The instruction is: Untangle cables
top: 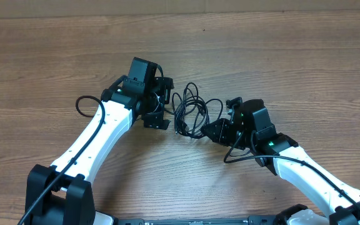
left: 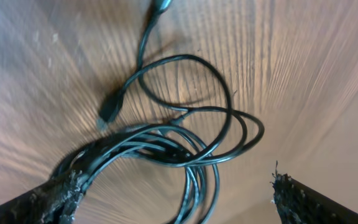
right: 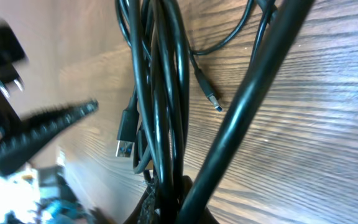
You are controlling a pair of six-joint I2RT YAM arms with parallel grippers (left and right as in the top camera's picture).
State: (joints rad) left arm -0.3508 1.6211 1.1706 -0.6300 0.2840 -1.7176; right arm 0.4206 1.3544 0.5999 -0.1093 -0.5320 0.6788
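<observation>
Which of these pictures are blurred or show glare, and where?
Overhead: sharp, evenly lit; the cables cast only faint shadows. Left wrist: the table grain is streaked by blur, with a pale sheen at upper left; the cables stay readable. Right wrist: the left edge is smeared, the lower left corner washed out.

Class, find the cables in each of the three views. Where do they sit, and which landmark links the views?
Overhead: cables at centre.
Left wrist: cables at centre, loops running to the lower left.
Right wrist: cables as an upright bundle, left of centre.
Shared landmark: wooden table.
</observation>
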